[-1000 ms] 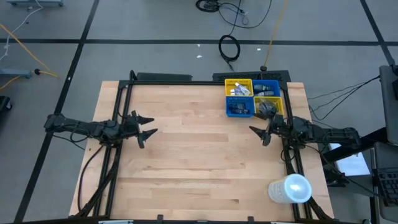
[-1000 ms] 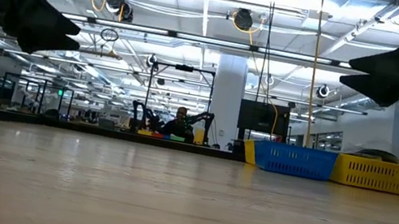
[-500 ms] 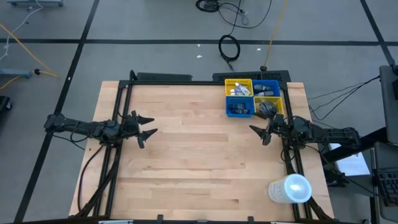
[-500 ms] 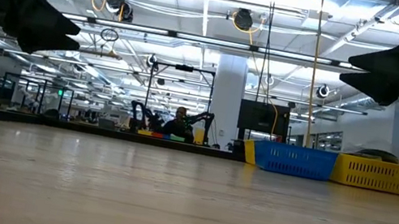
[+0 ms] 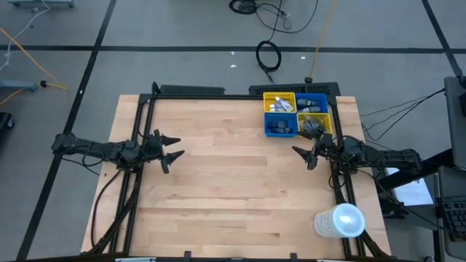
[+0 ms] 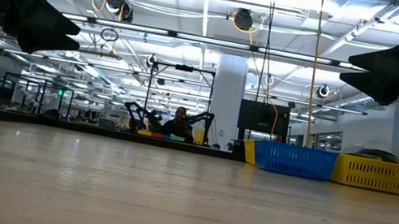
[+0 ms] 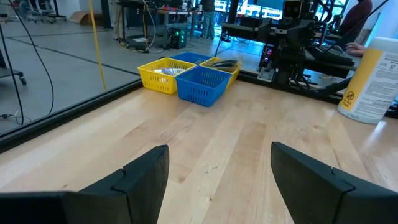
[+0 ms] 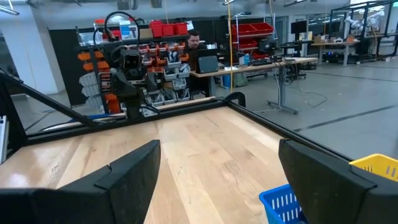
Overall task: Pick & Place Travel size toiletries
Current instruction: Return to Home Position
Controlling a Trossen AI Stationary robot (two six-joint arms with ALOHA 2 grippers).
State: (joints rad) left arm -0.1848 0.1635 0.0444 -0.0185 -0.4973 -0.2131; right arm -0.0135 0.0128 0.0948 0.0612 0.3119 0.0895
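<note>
In bins (image 5: 265, 102) near right fingers (image 5: 300, 153): toiletries (image 5: 279, 106).

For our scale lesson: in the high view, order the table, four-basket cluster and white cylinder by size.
1. table
2. four-basket cluster
3. white cylinder, though it stands taller, so nearer the camera, which may flatter it.

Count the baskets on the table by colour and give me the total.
Yellow baskets: 2
Blue baskets: 2
Total: 4
</note>
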